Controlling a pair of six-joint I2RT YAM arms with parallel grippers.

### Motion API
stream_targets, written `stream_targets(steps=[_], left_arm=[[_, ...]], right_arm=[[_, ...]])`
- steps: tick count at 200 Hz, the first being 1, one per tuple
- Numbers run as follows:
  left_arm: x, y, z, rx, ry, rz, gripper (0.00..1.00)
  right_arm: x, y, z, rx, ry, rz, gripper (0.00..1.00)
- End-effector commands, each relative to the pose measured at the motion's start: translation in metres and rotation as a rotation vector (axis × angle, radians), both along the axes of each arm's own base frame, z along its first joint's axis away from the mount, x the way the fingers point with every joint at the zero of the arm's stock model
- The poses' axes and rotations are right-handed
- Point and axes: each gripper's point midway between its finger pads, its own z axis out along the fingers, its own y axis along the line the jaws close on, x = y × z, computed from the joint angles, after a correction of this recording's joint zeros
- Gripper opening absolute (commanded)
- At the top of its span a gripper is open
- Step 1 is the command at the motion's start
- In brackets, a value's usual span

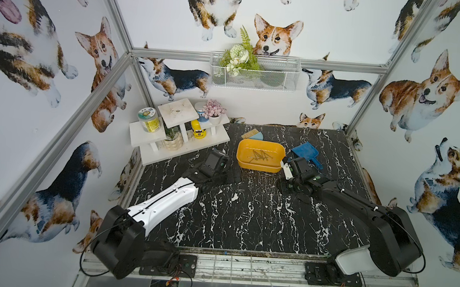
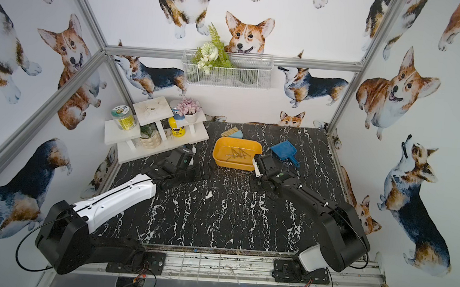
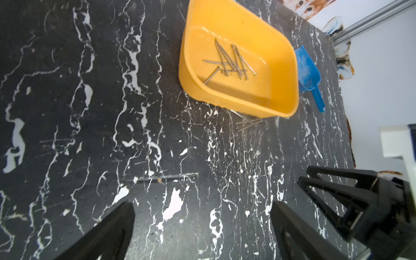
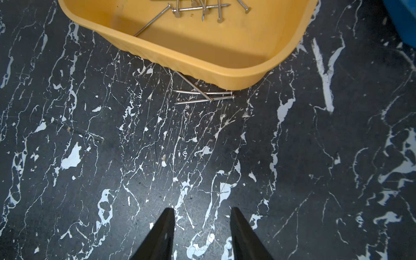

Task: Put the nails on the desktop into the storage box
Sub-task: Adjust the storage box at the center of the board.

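A: In a top view?
B: Most nails [image 1: 259, 155] lie inside the storage box [image 1: 255, 166].
A: Left wrist?
B: Left tool [image 3: 200, 229] spread wide, empty, well apart from it.
A: Right wrist?
B: Right tool [image 4: 203, 225] partly open, empty; three loose nails [image 4: 203, 96] on the desk [image 4: 90, 157] ahead, beside the box rim.

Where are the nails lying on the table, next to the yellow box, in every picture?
A top view: loose nails on the desktop, beside the storage box's near wall.
A top view: same spot.
Left wrist: nails beside the box's outer wall.
Right wrist: nails crossed, one tucked under the box rim.
Shared landmark: the yellow box.
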Motion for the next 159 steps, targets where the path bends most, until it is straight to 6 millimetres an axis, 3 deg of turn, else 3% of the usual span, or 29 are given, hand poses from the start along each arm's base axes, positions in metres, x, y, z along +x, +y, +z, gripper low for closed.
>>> stream_targets(steps=[1,62,159], left_arm=[[0.012,-0.009,0.014,-0.026,-0.05,-0.021,1.0],[-0.003,0.002,0.011,-0.03,-0.038,0.01,1.0],[-0.019,0.019,0.015,-0.008,-0.041,0.046,1.0]], right_arm=[[0.008,0.007,0.007,0.042,-0.039,-0.007,0.46],[0.022,0.018,-0.013,0.032,-0.021,0.031,0.45],[0.066,0.035,-0.043,-0.037,-0.008,0.05,0.42]])
